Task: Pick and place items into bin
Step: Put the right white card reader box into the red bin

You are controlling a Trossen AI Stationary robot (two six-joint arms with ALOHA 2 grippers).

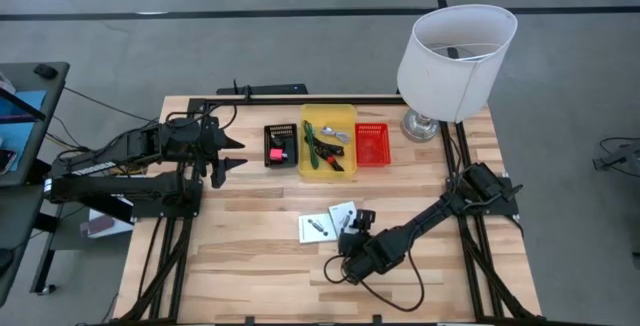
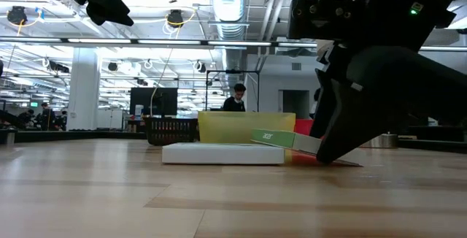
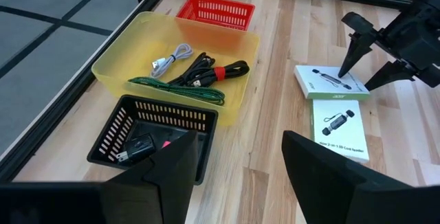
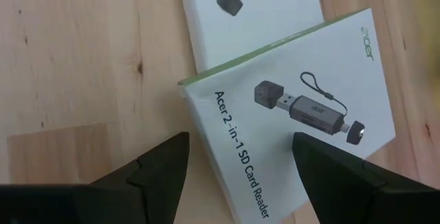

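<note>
While the left gripper (image 1: 236, 156) hangs partly open holding nothing, the right gripper's (image 4: 237, 157) spread, empty fingers (image 4: 158, 165) straddle a tilted white card box (image 4: 302, 121).

2 white card-reader boxes (image 1: 316, 227), 3 bins (image 1: 328, 141), 1 lamp (image 1: 455, 51), 2 grippers (image 1: 352, 228)

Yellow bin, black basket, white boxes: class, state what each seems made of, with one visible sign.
Yellow bin: probably translucent plastic; light shows through its walls. Black basket: likely moulded plastic, slotted sides. White boxes: apparently printed cardboard, matte with sharp edges.
</note>
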